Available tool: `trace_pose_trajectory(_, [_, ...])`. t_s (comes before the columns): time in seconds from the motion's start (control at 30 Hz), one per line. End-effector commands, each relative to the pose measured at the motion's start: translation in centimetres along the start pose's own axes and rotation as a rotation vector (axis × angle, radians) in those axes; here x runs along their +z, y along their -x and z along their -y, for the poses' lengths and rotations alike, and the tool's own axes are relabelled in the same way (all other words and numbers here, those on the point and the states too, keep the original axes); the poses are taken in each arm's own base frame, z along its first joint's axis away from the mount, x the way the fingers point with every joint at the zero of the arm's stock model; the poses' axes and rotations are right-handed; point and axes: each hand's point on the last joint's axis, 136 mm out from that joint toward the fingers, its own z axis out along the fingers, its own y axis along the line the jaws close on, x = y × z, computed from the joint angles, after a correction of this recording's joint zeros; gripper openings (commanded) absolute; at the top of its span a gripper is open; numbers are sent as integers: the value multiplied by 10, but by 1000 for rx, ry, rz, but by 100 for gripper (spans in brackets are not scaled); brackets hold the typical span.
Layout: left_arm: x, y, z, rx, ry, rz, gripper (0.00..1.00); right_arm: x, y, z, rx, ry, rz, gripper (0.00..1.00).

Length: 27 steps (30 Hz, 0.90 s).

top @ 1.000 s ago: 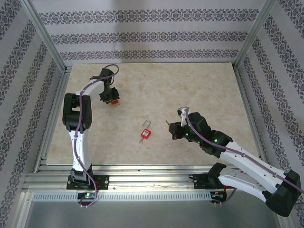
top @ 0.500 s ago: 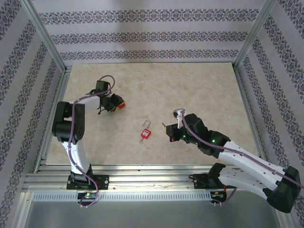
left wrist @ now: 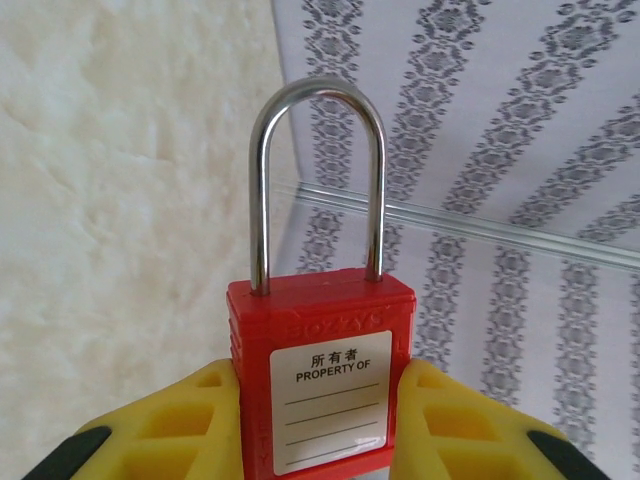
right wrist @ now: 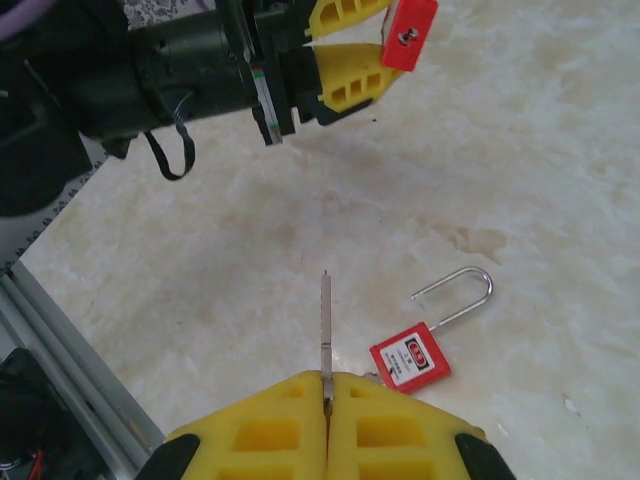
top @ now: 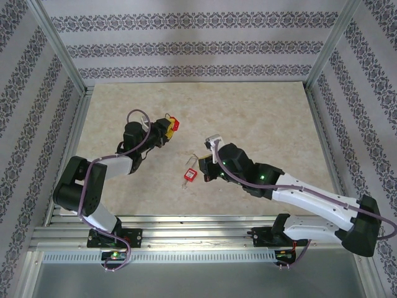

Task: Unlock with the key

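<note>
Loose padlock (top: pixel 190 174) amid bare table (top: pixel 260 112)

The left gripper (top: pixel 168 126) reaches out over the beige marbled table (top: pixel 260 115), its yellow fingers clamped on a small red padlock (top: pixel 176 123). A red padlock (top: pixel 190 173) lies flat mid-table, its shackle pointing away from the arm bases. The right gripper (top: pixel 205 166) hangs just to its right, fingertips towards it.

Red padlock (left wrist: pixel 320 310), marbled beige table (top: pixel 248 118)
</note>
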Motion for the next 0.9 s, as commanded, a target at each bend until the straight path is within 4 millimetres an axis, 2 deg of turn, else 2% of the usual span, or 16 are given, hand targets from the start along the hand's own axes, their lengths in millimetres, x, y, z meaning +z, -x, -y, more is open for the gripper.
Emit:
trace_pose_trajectory(0.0, [-11, -21, 53, -35, -211, -1, 4, 4, 26, -5, -43, -31, 63, 0])
trace_pose_trajectory(0.2, [-21, -46, 67, -5, -292, -3, 0, 20, 37, -9, -56, -31, 47, 0])
trace_pose_trajectory(0.37, [-24, -57, 70, -19, -356, -13, 0, 25, 45, -2, -40, -40, 41, 0])
trace_pose_trajectory(0.5, [-23, -59, 58, -24, -314, -16, 0, 19, 45, 9, -23, -66, 37, 0])
trace_pose_trajectory(0.7, [-26, -67, 44, 48, -206, -36, 0, -6, 36, 38, 28, -119, 49, 0])
trace_pose_trajectory(0.77, [-25, -73, 42, 122, -141, -58, 8, -15, 31, 54, 54, -163, 38, 0])
trace_pose_trajectory(0.8, [-23, -77, 44, 167, -96, -80, 15, -20, 28, 63, 72, -186, 33, 0])
trace_pose_trajectory(0.87, [-20, -81, 33, 295, 55, -105, 34, -28, 25, 77, 106, -218, 32, 0])
